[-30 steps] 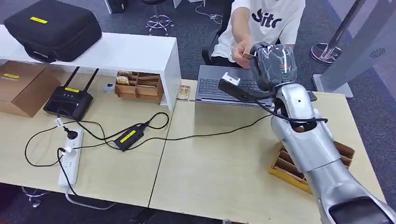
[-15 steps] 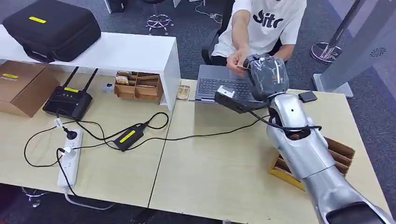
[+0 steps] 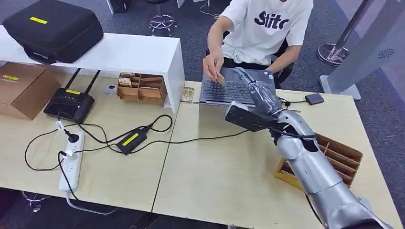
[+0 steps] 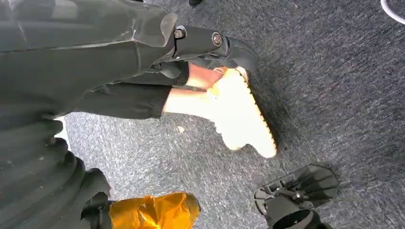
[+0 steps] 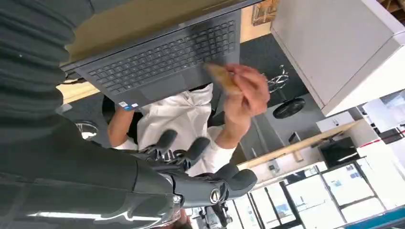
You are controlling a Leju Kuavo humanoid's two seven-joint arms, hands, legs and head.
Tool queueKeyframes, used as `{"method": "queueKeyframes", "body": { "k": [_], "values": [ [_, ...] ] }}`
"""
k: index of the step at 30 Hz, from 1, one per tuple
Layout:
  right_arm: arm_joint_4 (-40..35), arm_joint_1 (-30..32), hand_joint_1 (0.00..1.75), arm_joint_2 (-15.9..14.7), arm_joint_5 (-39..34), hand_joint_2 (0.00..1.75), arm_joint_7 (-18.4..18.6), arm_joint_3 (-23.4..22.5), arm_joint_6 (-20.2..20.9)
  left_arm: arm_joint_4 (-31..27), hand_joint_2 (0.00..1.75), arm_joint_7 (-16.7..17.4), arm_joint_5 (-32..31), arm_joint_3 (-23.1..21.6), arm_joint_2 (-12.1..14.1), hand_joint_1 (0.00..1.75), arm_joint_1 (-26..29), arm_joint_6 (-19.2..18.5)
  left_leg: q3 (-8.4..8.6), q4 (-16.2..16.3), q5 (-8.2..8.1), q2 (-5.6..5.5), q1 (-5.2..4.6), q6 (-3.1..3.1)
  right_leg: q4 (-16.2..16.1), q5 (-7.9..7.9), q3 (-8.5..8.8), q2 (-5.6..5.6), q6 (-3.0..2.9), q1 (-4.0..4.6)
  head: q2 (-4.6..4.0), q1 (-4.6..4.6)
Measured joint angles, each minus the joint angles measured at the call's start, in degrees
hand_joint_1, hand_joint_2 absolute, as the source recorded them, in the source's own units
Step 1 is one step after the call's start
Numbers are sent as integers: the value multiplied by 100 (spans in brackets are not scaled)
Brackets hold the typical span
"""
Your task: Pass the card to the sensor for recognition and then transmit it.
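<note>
The right hand (image 3: 258, 91) reaches out over the open laptop (image 3: 234, 89) at the far edge of the counter (image 3: 215, 167), its fingers (image 5: 200, 145) spread apart and closed on nothing; the palm is empty and touches nothing. The card (image 3: 220, 79) is with the person's hand (image 3: 212, 67), pinched above the laptop keyboard, just beside the robot's fingertips but apart from them. In the head view the card's long axis runs slanted, one end up by the person's fingers and the other end down toward the keys; the right wrist view shows it blurred, so which face is turned up cannot be told. The left hand (image 4: 52, 162) hangs below the counter over grey carpet, and whether its fingers are spread or curled cannot be told. A wooden divided tray (image 3: 334, 160) lies at the counter's right edge, partly hidden beneath the right forearm. A small black device (image 3: 314, 98) sits near the far right corner. Bare wood lies between the laptop and the near edge, crossed by a black cable (image 3: 210, 138).
</note>
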Motion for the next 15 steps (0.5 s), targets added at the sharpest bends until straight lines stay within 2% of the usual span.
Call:
{"method": "queueKeyframes", "body": {
  "k": [5,9,13,15],
  "values": [
    [-101,83,0,-37,-129,0,-22,-61,0,0,175,0,24,0,11,0,4,7,2,0,0,-4,1,0,-1,0,0,-3,0,1,0,0],
    [-405,447,0,-252,-619,0,-204,-324,-109,0,175,-68,142,2,24,0,39,79,4,1,0,-10,1,0,-3,-1,2,-7,0,1,0,-2],
    [-863,1134,0,-537,-1404,0,-500,-976,-131,0,175,-177,282,22,55,0,147,177,-2,1,-7,-18,1,10,-12,-5,6,-17,5,1,0,0],
    [-1019,1522,0,-608,-2043,0,-584,-1444,53,0,175,-212,328,48,74,0,179,225,-4,1,-11,-18,0,9,-13,-6,7,-18,6,1,0,0]
  ]
}}
